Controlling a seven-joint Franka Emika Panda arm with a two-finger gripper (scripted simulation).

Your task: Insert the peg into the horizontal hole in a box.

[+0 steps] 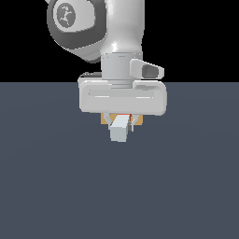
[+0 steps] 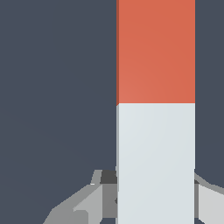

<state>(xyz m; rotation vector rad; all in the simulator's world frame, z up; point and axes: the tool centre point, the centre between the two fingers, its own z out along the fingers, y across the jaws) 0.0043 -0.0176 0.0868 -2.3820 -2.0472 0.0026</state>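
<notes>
1. My pincer hangs low over the dark grey bench, its fingers pressed in on the peg from both sides, so I am pinching the peg.
2. In the wrist view the peg runs as one long straight bar away from my fingers: the half nearest the pincer is pale grey-white, the far half is orange-red, and the two colours meet in a clean straight line.
3. In the exterior view the pale end of the peg points toward the camera and juts out just below my pincer's white body; only a thin strip of the orange-red half shows right behind it, under the body's lower edge.
4. The peg is held level above the bench, not touching it.
5. Just behind the peg, tan corners of the box peep out on both sides of it, directly under the pincer's body.
6. Most of the box is hidden by my pincer, and I cannot see the hole, so I cannot tell whether the peg's far end has reached the box's face.
7. Above the pincer, my white wrist and the grey-capped joint of my arm rise against a black background.
</notes>
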